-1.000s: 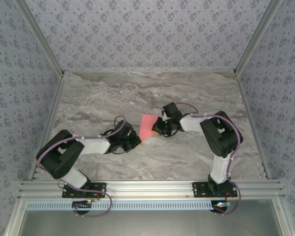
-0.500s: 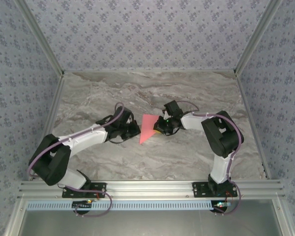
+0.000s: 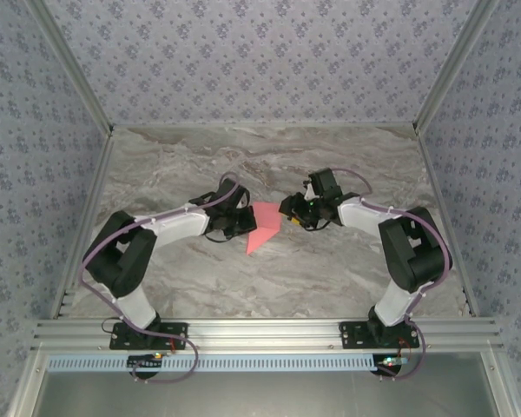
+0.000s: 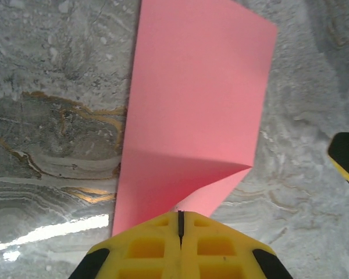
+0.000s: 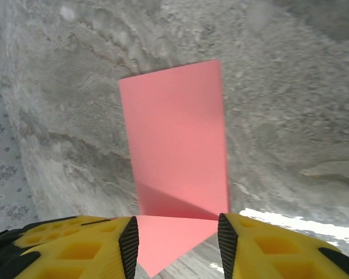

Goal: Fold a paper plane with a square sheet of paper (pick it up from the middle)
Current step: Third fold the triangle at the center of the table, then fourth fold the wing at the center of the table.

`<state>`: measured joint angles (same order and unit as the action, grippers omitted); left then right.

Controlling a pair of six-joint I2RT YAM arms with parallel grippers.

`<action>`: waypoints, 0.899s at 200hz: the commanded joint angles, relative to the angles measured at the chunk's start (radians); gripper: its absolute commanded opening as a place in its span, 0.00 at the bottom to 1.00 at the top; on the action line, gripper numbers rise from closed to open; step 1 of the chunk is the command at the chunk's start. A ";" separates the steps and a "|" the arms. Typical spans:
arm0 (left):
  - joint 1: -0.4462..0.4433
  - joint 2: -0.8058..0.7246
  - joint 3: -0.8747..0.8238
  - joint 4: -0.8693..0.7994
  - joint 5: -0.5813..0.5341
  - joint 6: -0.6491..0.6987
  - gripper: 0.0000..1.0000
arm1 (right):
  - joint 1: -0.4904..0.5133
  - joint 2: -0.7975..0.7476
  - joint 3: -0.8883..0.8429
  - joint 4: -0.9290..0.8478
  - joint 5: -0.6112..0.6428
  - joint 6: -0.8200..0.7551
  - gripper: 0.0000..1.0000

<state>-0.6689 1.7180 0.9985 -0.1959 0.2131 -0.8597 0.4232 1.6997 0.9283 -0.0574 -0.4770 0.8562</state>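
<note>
Top external view: the paper (image 3: 263, 228), a salmon-pink sheet partly folded to a point, lies flat on the table (image 3: 347, 269) with a gripper at each side. The left gripper (image 3: 246, 223) is above the paper's left edge. The right gripper (image 3: 284, 211) stands just off its right corner.

From the left wrist, the left gripper's yellow fingers are pressed tight together, only a thin slit between them, and one folded corner of the paper runs in under their tips. Whether they nip that corner or merely pass over it, I cannot tell. Either way they are raised and moving over the paper, not pinning it to the table.

From the right wrist, the right gripper's jaws stand moderately apart and hold nothing. The paper's pointed end lies on the table between the two fingers, apart from both. That straddling stance looks meant for a fresh hold on the point, or for drawing clear of it. The plane is not yet formed; more folds remain.
</note>
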 commanded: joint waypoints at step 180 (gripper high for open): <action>0.003 0.131 0.057 -0.109 -0.103 0.013 0.00 | 0.075 0.129 0.046 -0.020 -0.063 0.008 0.40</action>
<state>-0.6674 1.8256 1.0512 -0.2478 0.1371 -0.8383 0.4915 1.8027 0.9421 -0.0422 -0.5201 0.8566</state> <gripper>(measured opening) 0.041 0.410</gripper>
